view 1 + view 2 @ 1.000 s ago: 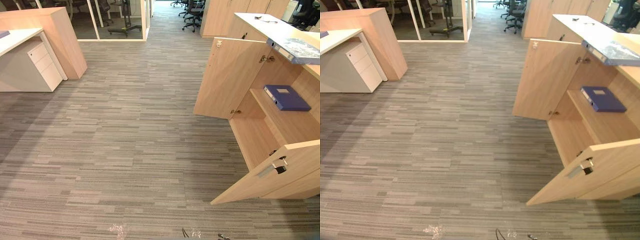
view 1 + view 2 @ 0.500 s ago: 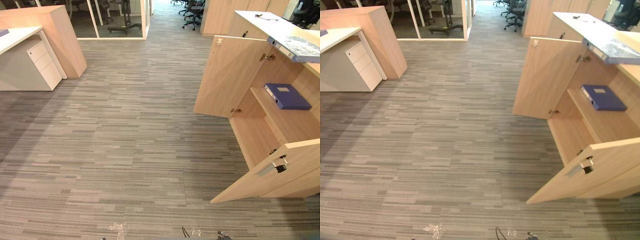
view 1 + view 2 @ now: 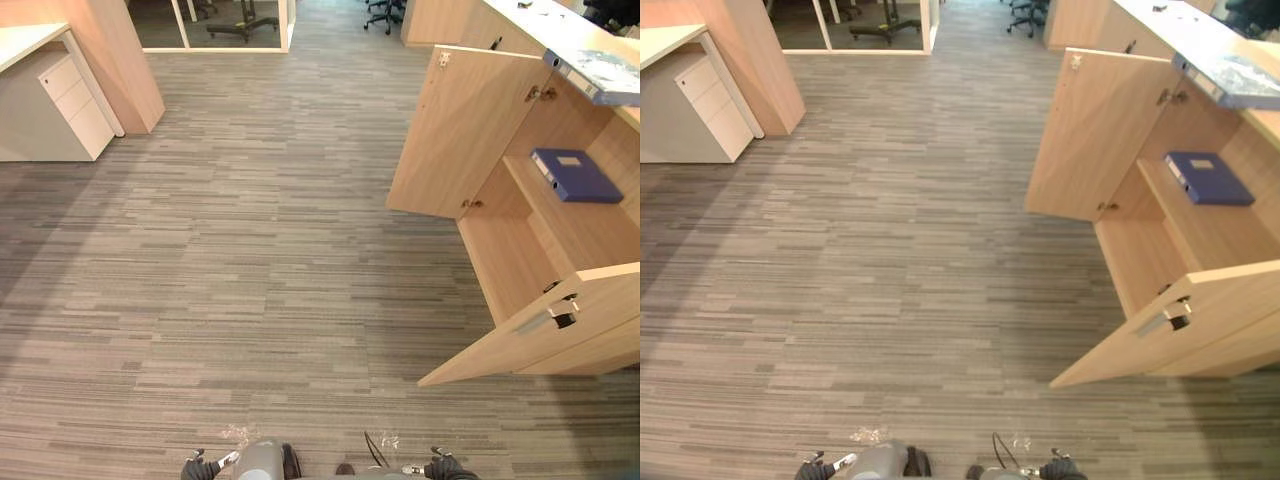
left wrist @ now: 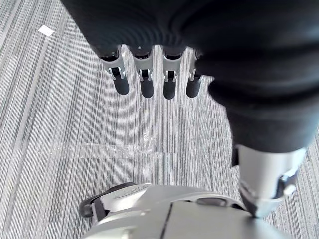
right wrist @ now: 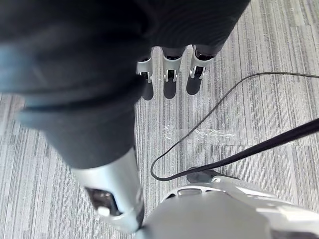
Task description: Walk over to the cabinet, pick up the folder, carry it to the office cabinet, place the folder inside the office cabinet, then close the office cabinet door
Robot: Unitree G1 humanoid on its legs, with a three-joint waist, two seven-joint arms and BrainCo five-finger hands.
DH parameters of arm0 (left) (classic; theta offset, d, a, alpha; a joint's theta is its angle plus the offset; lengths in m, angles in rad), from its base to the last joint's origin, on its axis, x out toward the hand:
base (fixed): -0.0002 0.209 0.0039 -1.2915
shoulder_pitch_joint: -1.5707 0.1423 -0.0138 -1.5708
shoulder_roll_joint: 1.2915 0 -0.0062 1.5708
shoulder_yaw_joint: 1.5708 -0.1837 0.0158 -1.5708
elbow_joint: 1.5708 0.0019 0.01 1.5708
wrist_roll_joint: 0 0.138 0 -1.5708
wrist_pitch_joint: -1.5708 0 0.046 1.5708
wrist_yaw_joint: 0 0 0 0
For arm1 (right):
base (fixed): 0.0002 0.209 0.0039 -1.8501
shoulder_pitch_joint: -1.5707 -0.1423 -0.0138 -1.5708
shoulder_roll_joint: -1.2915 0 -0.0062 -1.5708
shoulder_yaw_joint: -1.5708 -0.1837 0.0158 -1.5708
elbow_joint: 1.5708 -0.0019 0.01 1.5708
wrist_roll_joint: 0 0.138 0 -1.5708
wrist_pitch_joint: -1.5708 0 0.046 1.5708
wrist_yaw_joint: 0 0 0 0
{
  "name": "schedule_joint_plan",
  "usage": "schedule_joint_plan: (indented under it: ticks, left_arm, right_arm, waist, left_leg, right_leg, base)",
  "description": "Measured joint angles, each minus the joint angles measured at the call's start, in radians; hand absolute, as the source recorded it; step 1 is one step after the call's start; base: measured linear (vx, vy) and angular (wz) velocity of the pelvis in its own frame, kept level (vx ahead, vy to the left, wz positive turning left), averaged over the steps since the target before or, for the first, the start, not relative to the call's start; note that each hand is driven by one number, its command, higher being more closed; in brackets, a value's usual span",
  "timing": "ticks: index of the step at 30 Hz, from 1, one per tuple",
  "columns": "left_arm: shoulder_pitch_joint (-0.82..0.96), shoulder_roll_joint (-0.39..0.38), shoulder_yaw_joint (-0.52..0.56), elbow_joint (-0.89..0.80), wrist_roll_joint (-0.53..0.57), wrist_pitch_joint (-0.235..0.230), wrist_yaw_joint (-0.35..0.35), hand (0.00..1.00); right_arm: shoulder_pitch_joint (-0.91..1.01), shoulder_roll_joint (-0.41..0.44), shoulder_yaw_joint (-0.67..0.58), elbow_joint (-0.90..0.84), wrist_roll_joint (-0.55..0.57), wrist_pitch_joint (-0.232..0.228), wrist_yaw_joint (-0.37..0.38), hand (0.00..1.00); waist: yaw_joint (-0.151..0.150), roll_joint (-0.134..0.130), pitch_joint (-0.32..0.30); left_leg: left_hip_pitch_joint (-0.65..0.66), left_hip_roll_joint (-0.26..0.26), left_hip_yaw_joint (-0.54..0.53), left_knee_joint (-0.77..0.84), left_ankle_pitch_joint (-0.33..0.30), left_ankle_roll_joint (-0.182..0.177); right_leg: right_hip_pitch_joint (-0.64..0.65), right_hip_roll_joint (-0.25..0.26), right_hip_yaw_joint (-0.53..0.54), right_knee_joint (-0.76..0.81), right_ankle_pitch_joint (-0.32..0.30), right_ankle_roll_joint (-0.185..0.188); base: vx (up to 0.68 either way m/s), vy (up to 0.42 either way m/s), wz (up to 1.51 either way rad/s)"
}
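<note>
The flat blue folder (image 3: 576, 175) inside the pale wooden cabinet (image 3: 468, 130) looks light and stiff; best pinched along its spine. Left hand (image 4: 146, 82) and right hand (image 5: 170, 79) hang empty, fingers loosely straight.

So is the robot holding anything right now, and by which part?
Nothing is held. The left hand and right hand hang open above the carpet; the blue folder lies on the open cabinet shelf.

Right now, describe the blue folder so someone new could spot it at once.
Look to the open wooden cabinet on the right. On its shelf lies the blue folder, flat, pale label up; the grey patterned folder sits on the cabinet top instead.
</note>
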Motion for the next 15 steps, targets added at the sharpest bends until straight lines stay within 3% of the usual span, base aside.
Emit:
schedule_joint_plan:
  ticks: [2, 5, 6, 7, 8, 9, 10, 12, 14, 15]
  left_arm:
    - [0.0, -0.003, 0.0, 0.0, -0.007, -0.004, 0.0, 0.0]
    - [0.023, -0.011, -0.003, -0.043, -0.026, -0.008, 0.0, 0.0]
    - [0.034, -0.02, -0.006, -0.06, -0.032, -0.009, 0.002, 0.0]
    - [0.045, -0.019, -0.01, -0.076, -0.034, -0.01, 0.004, 0.0]
    - [0.046, -0.015, -0.01, -0.083, -0.033, -0.013, 0.004, 0.0]
    - [0.045, -0.007, -0.011, -0.096, -0.032, -0.014, 0.004, 0.0]
    - [0.044, -0.004, -0.013, -0.104, -0.031, -0.02, 0.004, 0.0]
    - [0.046, -0.009, -0.013, -0.101, -0.03, -0.022, 0.004, 0.0]
    - [0.056, -0.011, -0.018, -0.099, -0.03, -0.024, 0.005, 0.0]
    - [0.06, -0.012, -0.027, -0.101, -0.031, -0.028, 0.004, 0.0]
  right_arm:
    - [0.003, -0.006, -0.002, 0.0, 0.017, -0.001, 0.0, 0.0]
    - [0.002, -0.019, -0.002, 0.0, 0.029, -0.003, -0.002, 0.0]
    - [0.001, -0.023, -0.002, -0.001, 0.029, -0.005, -0.002, 0.0]
    - [0.0, -0.017, -0.007, 0.005, 0.026, -0.007, -0.001, 0.0]
    - [-0.006, -0.013, -0.008, 0.006, 0.027, -0.008, 0.0, 0.0]
    - [-0.017, -0.004, -0.009, 0.003, 0.027, -0.011, 0.002, 0.0]
    - [-0.032, 0.0, -0.01, 0.003, 0.027, -0.012, 0.003, 0.0]
    - [-0.042, 0.001, -0.011, 0.003, 0.027, -0.012, 0.01, 0.0]
    - [-0.04, 0.002, -0.037, -0.005, 0.027, -0.011, 0.021, 0.0]
    - [-0.036, -0.001, -0.05, -0.02, 0.027, -0.008, 0.023, 0.0]
  waist:
    - [-0.002, 0.001, 0.001]
    - [-0.001, 0.024, 0.005]
    - [0.0, 0.041, 0.009]
    - [0.005, 0.034, 0.008]
    - [0.008, 0.023, 0.005]
    - [0.008, 0.01, -0.003]
    - [0.009, 0.008, -0.008]
    - [0.023, 0.008, -0.025]
    - [0.024, 0.012, -0.043]
    - [0.02, 0.016, -0.045]
  left_leg:
    - [-0.034, 0.003, -0.041, -0.078, 0.022, -0.019]
    - [-0.044, 0.022, -0.106, -0.332, 0.122, -0.081]
    - [-0.027, 0.042, -0.116, -0.397, 0.169, -0.095]
    - [-0.014, 0.019, -0.07, -0.371, 0.309, -0.071]
    - [-0.022, 0.004, -0.059, -0.343, 0.309, -0.063]
    - [-0.037, -0.024, -0.037, -0.299, 0.263, -0.016]
    - [-0.035, -0.044, -0.011, -0.281, 0.225, 0.009]
    - [0.007, -0.082, 0.044, -0.304, 0.192, 0.035]
    - [0.092, -0.14, 0.073, -0.371, 0.18, 0.058]
    - [0.147, -0.164, 0.084, -0.405, 0.172, 0.073]
  right_leg:
    - [0.006, -0.049, 0.01, 0.005, -0.014, 0.023]
    - [0.032, -0.115, 0.034, 0.014, -0.052, 0.094]
    - [0.05, -0.125, 0.038, 0.014, -0.067, 0.127]
    - [0.079, -0.179, 0.039, 0.013, -0.084, 0.161]
    - [0.079, -0.196, 0.042, 0.012, -0.078, 0.165]
    - [0.071, -0.231, 0.044, 0.018, -0.035, 0.166]
    - [0.054, -0.263, 0.055, 0.04, 0.007, 0.187]
    - [-0.003, -0.323, 0.081, 0.135, 0.041, 0.185]
    - [-0.08, -0.396, 0.08, 0.34, 0.077, 0.145]
    - [-0.129, -0.437, 0.056, 0.481, 0.114, 0.088]
  base:
    - [0.18, 0.258, -0.13]
    - [0.3, 0.395, -0.15]
    - [0.38, 0.493, -0.25]
    - [0.39, 0.488, -0.32]
    - [0.48, 0.544, -0.36]
    - [0.39, 0.365, -0.36]
    - [0.41, 0.362, -0.37]
    - [0.39, 0.354, -0.54]
    - [0.42, 0.383, -0.37]
    - [0.5, 0.424, -0.04]
